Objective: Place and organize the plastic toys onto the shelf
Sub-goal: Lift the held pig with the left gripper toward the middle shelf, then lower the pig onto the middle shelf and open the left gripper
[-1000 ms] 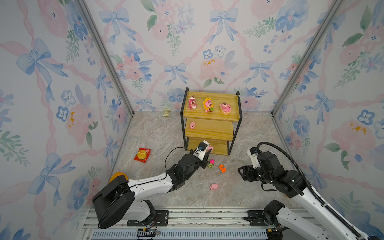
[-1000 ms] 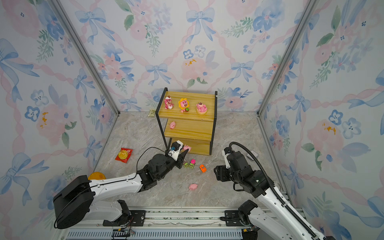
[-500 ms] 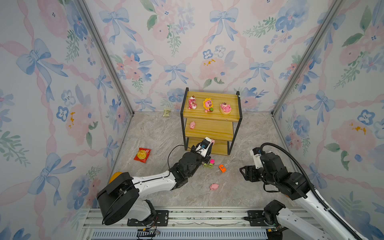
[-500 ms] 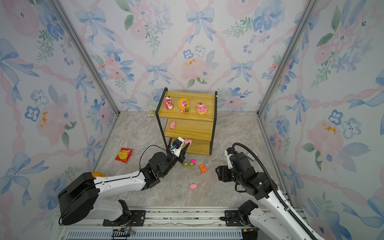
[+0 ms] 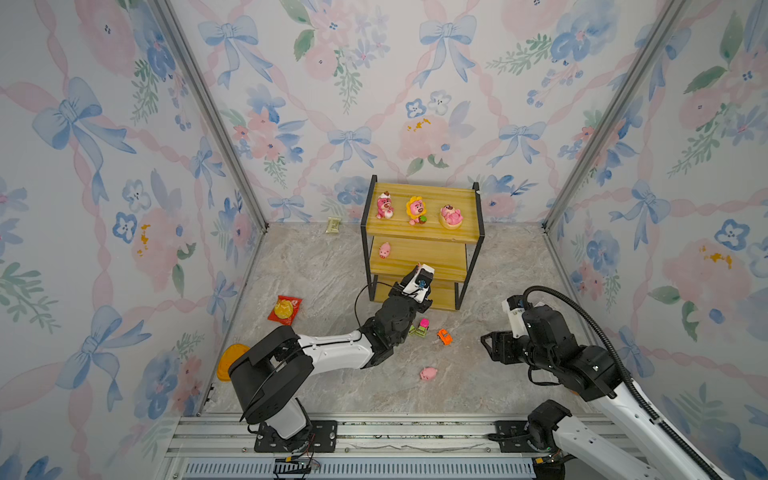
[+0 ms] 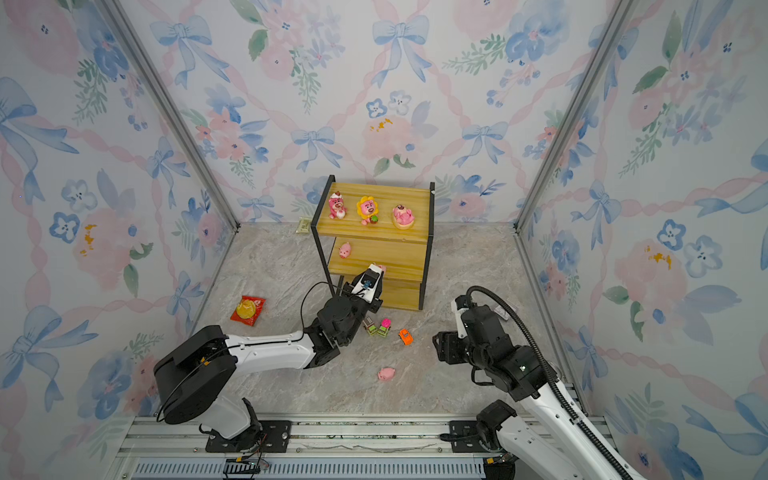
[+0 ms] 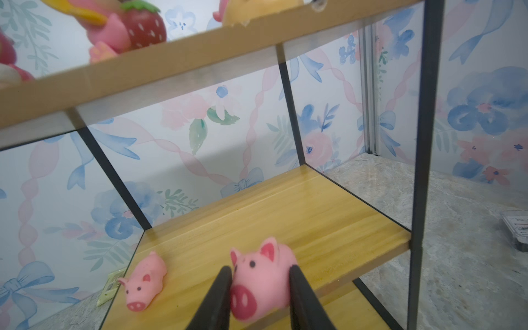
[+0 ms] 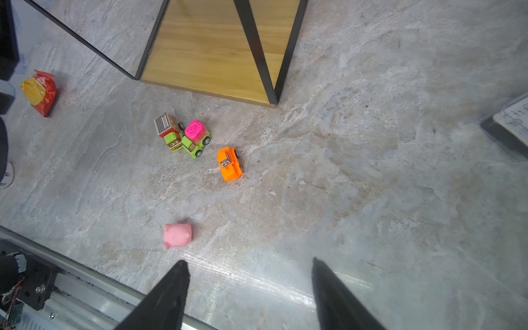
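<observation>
My left gripper [image 7: 260, 271] pinches a small pink rubbery toy pig [image 7: 261, 281] between nearly closed fingers [image 7: 220, 294], just above the middle board of the black-framed yellow wooden shelf [image 7: 314, 211], ready to line it up with the matching pig [image 7: 144, 278] to their left, while my right gripper [image 8: 249, 262] hangs open, empty.

Pink pig [image 7: 258, 281] — yellow shelf [image 7: 300, 217], black frame.

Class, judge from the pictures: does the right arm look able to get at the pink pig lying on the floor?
Probably yes. The right tool hangs open near the pink pig, bare floor lies between them, and the cars stand apart, nearer the shelf.
</observation>
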`<state>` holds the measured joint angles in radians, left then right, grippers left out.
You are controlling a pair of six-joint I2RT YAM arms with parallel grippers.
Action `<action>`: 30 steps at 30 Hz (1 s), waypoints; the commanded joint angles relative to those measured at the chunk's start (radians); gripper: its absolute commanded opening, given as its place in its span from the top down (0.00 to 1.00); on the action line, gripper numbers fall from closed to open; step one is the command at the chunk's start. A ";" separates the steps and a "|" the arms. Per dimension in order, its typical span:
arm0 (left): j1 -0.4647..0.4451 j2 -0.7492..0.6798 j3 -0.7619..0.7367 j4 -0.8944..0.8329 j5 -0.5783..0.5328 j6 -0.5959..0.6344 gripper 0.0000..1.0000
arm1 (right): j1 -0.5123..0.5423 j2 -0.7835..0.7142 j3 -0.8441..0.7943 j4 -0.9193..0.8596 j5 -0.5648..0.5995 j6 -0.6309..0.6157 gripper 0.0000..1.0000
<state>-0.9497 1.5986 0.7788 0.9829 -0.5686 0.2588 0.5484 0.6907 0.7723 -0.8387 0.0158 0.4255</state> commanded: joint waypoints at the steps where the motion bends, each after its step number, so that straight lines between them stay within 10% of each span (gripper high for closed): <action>1: -0.005 0.039 0.029 0.085 -0.059 0.041 0.66 | -0.013 -0.014 0.022 -0.024 0.014 -0.004 0.29; 30: -0.021 0.188 0.155 0.090 -0.296 0.126 0.63 | -0.056 -0.025 0.010 -0.010 -0.019 -0.022 0.29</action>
<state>-0.9630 1.7660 0.9108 1.0496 -0.8032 0.3611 0.5041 0.6659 0.7723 -0.8383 0.0078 0.4244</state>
